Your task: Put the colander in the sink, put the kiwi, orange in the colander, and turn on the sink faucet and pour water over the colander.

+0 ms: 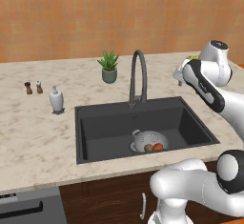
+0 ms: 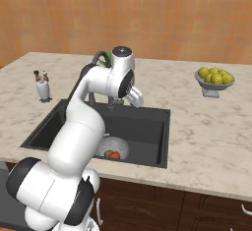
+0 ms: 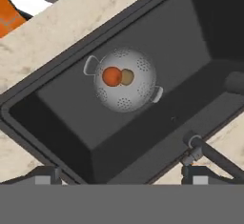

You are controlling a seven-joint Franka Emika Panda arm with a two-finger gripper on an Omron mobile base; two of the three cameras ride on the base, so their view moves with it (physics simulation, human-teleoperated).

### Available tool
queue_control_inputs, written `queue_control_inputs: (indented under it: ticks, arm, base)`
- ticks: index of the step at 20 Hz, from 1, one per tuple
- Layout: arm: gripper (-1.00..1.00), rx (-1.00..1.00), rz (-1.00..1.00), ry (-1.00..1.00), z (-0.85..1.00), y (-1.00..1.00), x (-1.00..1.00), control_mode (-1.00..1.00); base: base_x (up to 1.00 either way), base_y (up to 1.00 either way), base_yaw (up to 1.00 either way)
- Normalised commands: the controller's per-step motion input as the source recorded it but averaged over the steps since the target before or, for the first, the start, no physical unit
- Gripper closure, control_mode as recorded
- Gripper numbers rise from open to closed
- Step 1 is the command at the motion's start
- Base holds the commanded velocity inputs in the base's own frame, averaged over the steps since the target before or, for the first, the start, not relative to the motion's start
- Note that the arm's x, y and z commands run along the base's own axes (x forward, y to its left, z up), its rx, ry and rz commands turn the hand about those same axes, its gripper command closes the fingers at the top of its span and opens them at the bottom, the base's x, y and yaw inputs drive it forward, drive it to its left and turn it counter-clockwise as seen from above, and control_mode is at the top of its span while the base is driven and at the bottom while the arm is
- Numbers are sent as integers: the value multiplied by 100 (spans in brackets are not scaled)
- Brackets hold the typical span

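Gripper [image 3: 121,179] spread wide, empty, touching nothing, hanging above the sink [image 3: 200,32]. Colander [image 3: 125,80] sits on the sink floor; orange [image 3: 112,76] and kiwi [image 3: 127,77] lie touching inside it. Faucet [image 1: 138,77] behind the basin. No readable writing.

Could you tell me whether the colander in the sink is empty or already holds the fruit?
It holds fruit: the orange and kiwi lie side by side inside the colander, which sits upright in the sink.

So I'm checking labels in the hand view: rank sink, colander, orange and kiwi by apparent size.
Largest to smallest:
1. sink
2. colander
3. orange
4. kiwi, partly hidden behind the orange, so the last two are unsure.
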Motion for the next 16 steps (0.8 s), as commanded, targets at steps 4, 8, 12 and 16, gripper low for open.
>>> queue_control_inputs:
  ticks: [4,8,12,16]
  arm:
    - [-100,37,-43,17,23,19,1,-100]
    - [-100,52,-54,-5,-27,31,0,-100]
    - [-100,58,-63,-24,-79,24,-4,-100]
    - [-100,70,-57,-27,-62,7,-4,-100]
  base:
    - [0,0,0]
    - [0,0,0]
    - [0,0,0]
    - [0,0,0]
